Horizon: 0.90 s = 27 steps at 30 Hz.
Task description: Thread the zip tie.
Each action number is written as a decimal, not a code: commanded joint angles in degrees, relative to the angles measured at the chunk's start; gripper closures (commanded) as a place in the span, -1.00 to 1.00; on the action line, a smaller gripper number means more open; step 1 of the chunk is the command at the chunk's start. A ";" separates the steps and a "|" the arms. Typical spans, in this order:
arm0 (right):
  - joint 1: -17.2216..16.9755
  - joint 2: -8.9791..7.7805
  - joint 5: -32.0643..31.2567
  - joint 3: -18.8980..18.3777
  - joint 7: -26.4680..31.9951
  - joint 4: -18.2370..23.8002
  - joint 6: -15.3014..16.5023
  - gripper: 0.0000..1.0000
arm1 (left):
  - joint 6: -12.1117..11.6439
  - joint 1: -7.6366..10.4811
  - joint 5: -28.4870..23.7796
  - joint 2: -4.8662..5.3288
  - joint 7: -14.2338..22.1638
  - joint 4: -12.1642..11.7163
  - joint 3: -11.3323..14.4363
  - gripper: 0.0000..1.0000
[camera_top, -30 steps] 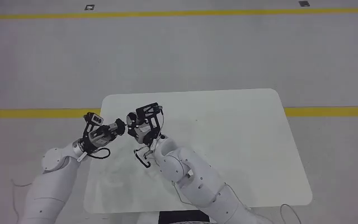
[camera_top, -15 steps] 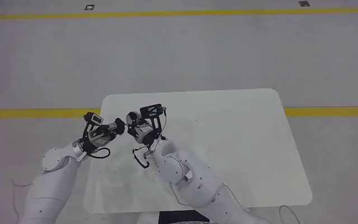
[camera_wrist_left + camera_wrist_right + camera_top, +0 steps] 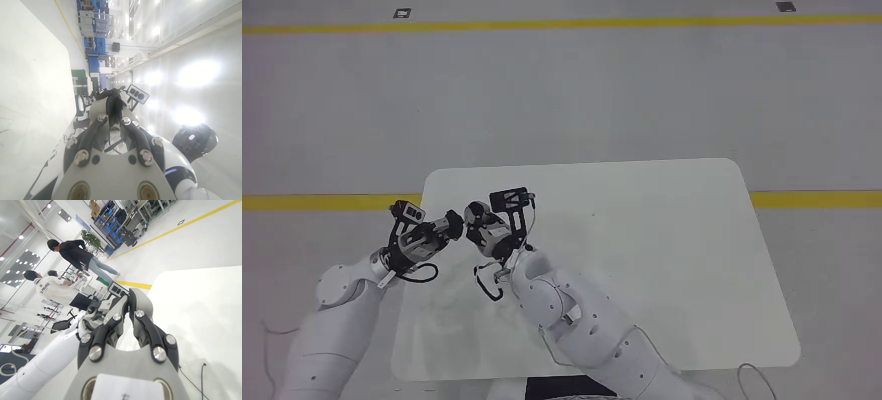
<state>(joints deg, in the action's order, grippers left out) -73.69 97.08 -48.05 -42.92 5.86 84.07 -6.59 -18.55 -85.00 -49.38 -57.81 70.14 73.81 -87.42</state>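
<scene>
1. The left tool (image 3: 449,224) and right tool (image 3: 475,213) are held tip to tip, raised above the worktop (image 3: 662,260) near its far left corner.
2. The left tool is pressed narrow. A thin dark strip, apparently the zip tie (image 3: 109,130), is pinched between its fingers.
3. The right tool is also closed narrow. Whether anything is gripped in it cannot be told.
</scene>
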 commanded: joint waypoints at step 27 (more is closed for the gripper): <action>-0.95 0.47 7.06 -1.53 -4.67 -1.70 2.90 1.00 | 0.47 -0.29 -0.58 0.05 -0.17 1.52 0.32 1.00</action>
<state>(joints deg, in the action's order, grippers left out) -74.57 97.58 -40.96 -44.34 1.38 82.27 -3.79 -18.07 -85.31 -49.98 -57.77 69.99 75.37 -87.07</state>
